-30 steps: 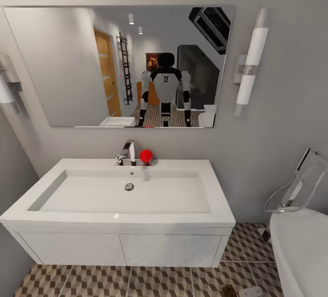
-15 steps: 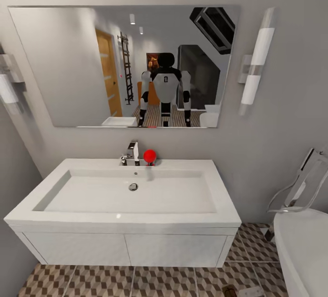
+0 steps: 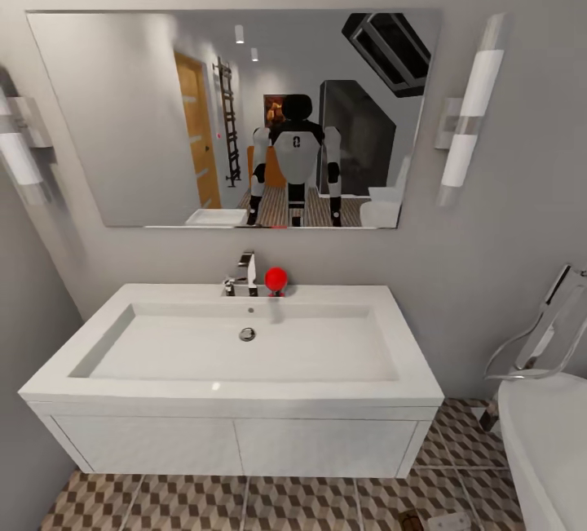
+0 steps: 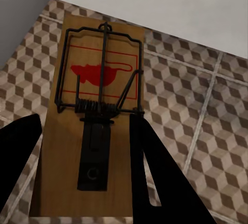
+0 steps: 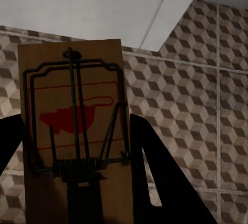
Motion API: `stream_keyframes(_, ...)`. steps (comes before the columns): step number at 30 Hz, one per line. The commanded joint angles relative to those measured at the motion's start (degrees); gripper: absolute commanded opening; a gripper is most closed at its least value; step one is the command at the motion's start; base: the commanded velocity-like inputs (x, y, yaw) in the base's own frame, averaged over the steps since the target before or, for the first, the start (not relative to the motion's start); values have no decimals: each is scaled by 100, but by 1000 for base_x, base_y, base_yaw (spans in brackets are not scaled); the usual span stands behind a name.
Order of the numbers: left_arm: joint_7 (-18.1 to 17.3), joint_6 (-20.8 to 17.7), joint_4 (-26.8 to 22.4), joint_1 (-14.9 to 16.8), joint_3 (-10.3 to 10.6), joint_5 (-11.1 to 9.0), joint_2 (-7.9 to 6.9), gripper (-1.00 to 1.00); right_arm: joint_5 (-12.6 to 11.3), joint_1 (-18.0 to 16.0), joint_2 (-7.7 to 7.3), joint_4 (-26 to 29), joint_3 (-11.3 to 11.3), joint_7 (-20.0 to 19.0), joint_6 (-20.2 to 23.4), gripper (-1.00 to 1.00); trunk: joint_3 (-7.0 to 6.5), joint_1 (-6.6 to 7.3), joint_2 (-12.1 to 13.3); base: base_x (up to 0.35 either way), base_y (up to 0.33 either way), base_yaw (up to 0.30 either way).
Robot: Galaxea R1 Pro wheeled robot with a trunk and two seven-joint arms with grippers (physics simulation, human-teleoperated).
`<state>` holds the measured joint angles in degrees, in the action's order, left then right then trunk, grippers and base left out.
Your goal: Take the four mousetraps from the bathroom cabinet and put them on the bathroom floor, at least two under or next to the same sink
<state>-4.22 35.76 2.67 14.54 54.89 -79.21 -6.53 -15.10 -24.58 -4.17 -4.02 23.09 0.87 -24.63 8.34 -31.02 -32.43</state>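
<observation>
Head view: whole picture shifted a little rightward against the earlier frames, read as camera or base motion before the bathroom sink [image 3: 244,347] and not as movement of fixtures; bathroom floor [image 3: 269,506] showing below the vanity, with a small tan object cut off at the lower edge, too little seen to name. Left wrist view: left hand [image 4: 85,152] closed on a mousetrap [image 4: 95,110], held above tiles near the vanity base. Right wrist view: right hand [image 5: 77,157] likewise gripping a second mousetrap [image 5: 72,131], lower board lost in shadow; judged ready for placing both by the sink.
</observation>
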Motion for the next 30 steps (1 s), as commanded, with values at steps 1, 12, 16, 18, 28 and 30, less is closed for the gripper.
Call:
stream_keyframes(1, -44, 10, 14, 5, 32, -61, 3, -100, -54, -7, 4, -20, 51, -8, -33, -100, 10, -2, -9, 0, 30, 0)
stream_keyframes(12, -37, 10, 14, 5, 32, -59, 20, -100, -54, -6, 4, -20, 53, -8, -37, -100, 10, -2, -9, 2, 5, 0)
stream_keyframes(16, -36, 5, 13, 5, 32, -59, 19, -100, -54, -8, 4, -20, 49, -8, -34, -100, 10, -2, -9, 166, 0, 0)
stream_keyframes(18, -36, 7, 14, 5, 34, -59, 15, -100, -54, -9, 4, -20, 48, -8, -33, -100, 10, -2, -9, 175, 0, 0)
stream_keyframes(28, -54, -9, 4, 5, 7, -75, 38, -100, -54, -6, 4, -20, 50, -8, -33, -100, 10, -2, -9, 26, 0, 0)
stream_keyframes(30, -75, -29, -3, 5, 5, -85, 22, -100, -58, -5, 4, -20, 53, -8, -37, -100, 10, -2, -9, 1, 0, 0)
